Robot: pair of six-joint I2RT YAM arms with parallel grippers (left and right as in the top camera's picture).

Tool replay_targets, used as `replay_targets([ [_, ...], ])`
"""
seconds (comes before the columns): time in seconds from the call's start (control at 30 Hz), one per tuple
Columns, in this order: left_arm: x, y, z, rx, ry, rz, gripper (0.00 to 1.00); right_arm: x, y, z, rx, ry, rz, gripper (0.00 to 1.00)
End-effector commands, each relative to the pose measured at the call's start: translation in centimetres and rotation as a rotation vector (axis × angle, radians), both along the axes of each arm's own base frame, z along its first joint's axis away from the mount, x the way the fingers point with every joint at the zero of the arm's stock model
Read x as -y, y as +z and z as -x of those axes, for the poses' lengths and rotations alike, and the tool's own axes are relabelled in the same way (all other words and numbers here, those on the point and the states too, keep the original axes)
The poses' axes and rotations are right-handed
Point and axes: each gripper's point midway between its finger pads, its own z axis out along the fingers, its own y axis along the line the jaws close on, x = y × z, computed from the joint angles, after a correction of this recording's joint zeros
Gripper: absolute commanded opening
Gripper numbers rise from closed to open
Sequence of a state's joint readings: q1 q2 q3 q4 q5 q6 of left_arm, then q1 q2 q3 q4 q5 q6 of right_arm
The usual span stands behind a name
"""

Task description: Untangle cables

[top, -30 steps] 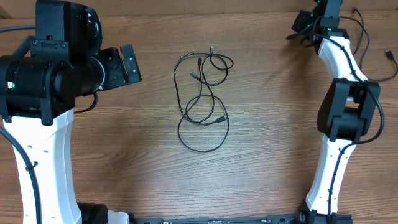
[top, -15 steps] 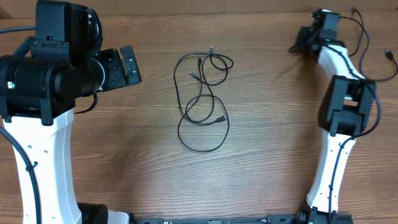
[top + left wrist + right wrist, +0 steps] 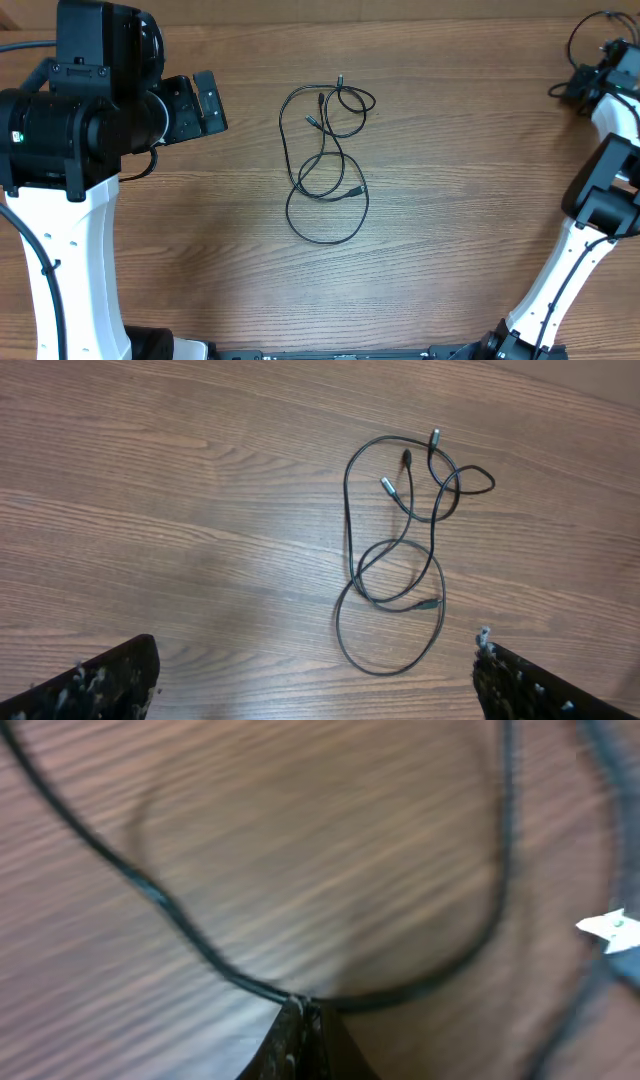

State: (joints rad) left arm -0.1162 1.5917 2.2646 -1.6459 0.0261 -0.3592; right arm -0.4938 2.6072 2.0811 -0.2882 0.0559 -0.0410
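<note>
On the table, the tangled cables lie ahead of the left gripper, its fingers spread wide and empty, their long axis running away from them. The right gripper, far off, pinches one separate cord, so the left is nearer.

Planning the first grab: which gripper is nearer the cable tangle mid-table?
Left. The left gripper sits left of the cable tangle; the right gripper, shut on another cable, is far right.
</note>
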Motion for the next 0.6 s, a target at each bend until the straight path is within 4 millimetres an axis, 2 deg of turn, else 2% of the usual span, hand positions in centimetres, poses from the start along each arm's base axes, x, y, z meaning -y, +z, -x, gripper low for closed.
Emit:
replay_targets([
  [0.0, -0.2, -0.2, -0.2, -0.003, 0.002, -0.01, 1.0, 2.7, -0.7, 1.5, -0.02, -0.049, 0.029, 0.04],
  [0.13, -0.2, -0.2, -0.2, -0.007, 0.01, -0.004, 1.0, 4.1, -0.6, 2.2, -0.011, -0.075, 0.027, 0.04],
  [0.23, -0.2, -0.2, -0.2, -0.005, 0.01, -0.005, 1.0, 3.1, 0.1, 2.1, -0.021, -0.051, 0.004, 0.04],
  [0.33, -0.2, -0.1, -0.4, 0.003, 0.011, -0.003, 1.0, 0.6, 2.6, 0.7, 0.01, -0.007, -0.017, 0.04],
  [0.4, -0.2, -0.1, -0.5, 0.003, 0.01, -0.003, 1.0, -0.7, 5.0, -0.1, 0.079, -0.055, -0.087, 0.04],
  [0.57, -0.2, -0.3, -0.3, -0.009, 0.01, -0.005, 1.0, -4.4, 10.0, -0.1, 0.172, -0.154, -0.308, 0.04],
])
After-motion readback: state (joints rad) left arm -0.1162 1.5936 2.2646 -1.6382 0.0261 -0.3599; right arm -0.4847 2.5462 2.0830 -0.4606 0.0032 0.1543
